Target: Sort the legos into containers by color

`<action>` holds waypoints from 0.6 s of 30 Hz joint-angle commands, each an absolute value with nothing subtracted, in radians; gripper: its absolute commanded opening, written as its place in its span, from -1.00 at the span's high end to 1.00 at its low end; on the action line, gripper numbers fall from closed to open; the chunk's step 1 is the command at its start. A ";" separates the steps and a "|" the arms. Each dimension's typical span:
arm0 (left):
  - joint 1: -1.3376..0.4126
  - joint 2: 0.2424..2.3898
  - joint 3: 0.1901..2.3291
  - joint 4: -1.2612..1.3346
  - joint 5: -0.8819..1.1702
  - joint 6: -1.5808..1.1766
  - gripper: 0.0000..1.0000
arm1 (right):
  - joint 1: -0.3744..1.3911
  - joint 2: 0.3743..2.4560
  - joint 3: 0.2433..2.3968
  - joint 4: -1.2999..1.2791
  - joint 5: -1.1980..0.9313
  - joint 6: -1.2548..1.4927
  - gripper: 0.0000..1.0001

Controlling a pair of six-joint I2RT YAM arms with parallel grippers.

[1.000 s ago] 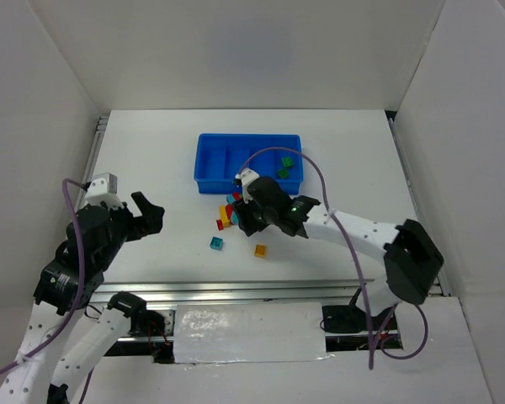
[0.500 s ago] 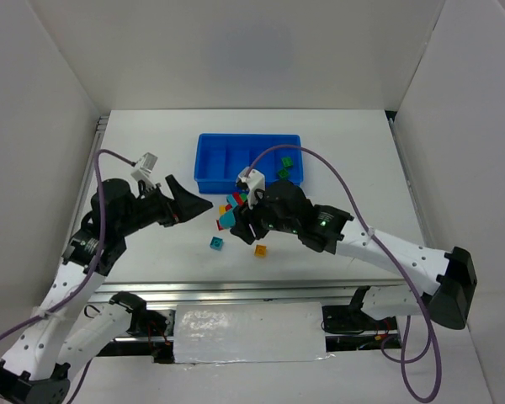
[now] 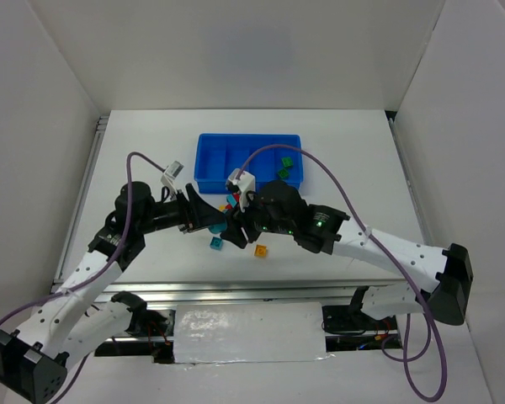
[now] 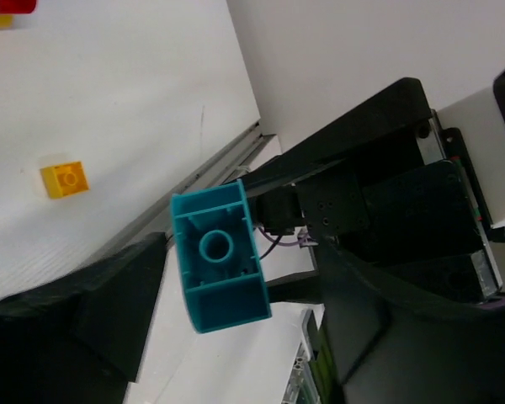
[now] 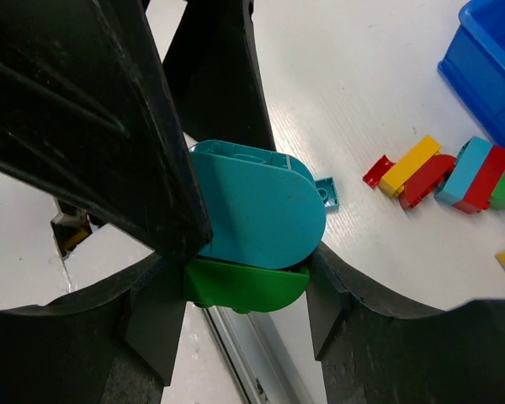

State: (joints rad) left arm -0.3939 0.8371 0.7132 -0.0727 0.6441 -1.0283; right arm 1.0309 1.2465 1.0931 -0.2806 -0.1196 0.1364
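My right gripper (image 3: 233, 225) (image 5: 244, 284) is shut on a stacked pair of legos, a round-ended teal piece (image 5: 257, 210) on a green one (image 5: 248, 288), held above the table. My left gripper (image 3: 212, 219) (image 4: 236, 290) is open. Its fingers stand either side of the teal piece (image 4: 220, 257) with a gap showing. The blue tray (image 3: 210, 160) lies behind, with green bricks (image 3: 284, 168) in its right compartment. Loose on the table are a teal square (image 3: 215, 243) (image 5: 326, 192), a yellow square (image 3: 260, 250) (image 4: 65, 178) and a red, yellow and light blue cluster (image 3: 230, 204) (image 5: 442, 172).
The two arms meet over the table's middle, just in front of the tray. White walls enclose the table on three sides. A metal rail (image 3: 236, 290) runs along the near edge.
My left arm has swung in from the left side to the middle. My right gripper has moved left and up with the stacked piece to meet it.
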 commanded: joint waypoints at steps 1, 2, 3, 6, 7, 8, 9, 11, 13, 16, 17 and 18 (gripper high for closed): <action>-0.425 0.845 0.703 0.035 0.678 -1.046 -0.58 | 1.048 1.250 1.154 -0.238 -0.114 0.132 0.27; -0.429 0.848 0.696 0.038 0.677 -1.046 -0.51 | 1.051 1.252 1.158 -0.238 -0.112 0.132 0.27; -0.439 0.850 0.686 0.055 0.680 -1.048 -0.30 | 1.052 1.256 1.163 -0.238 -0.112 0.132 0.27; -0.452 0.862 0.680 0.084 0.690 -1.051 0.13 | 1.057 1.269 1.166 -0.229 -0.114 0.129 0.25; -0.454 0.867 0.680 0.095 0.695 -1.049 0.24 | 1.060 1.272 1.164 -0.224 -0.118 0.129 0.24; -0.457 0.868 0.680 0.109 0.706 -1.048 0.34 | 1.063 1.272 1.161 -0.216 -0.124 0.129 0.21; -0.457 0.868 0.680 0.138 0.727 -1.048 0.55 | 1.066 1.270 1.146 -0.206 -0.130 0.129 0.11; -0.459 0.864 0.693 0.141 0.730 -1.037 0.80 | 1.072 1.250 1.108 -0.166 -0.147 0.133 -0.25; -0.457 0.854 0.707 0.097 0.704 -1.005 1.00 | 1.071 1.229 1.074 -0.114 -0.144 0.152 -0.99; -0.457 0.842 0.741 0.029 0.663 -0.954 1.00 | 1.069 1.162 1.010 -0.074 -0.106 0.187 -0.99; -0.459 0.838 0.752 0.017 0.651 -0.942 1.00 | 1.066 1.143 0.982 -0.074 -0.097 0.196 -0.99; -0.457 0.833 0.753 0.011 0.641 -0.930 1.00 | 1.046 1.123 0.960 -0.066 -0.097 0.225 -0.99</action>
State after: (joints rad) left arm -0.4553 0.8619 0.6949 0.0063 0.6567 -0.9962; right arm 1.0618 1.2053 1.0054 -0.1665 -0.1158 0.1699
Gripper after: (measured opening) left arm 0.480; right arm 0.994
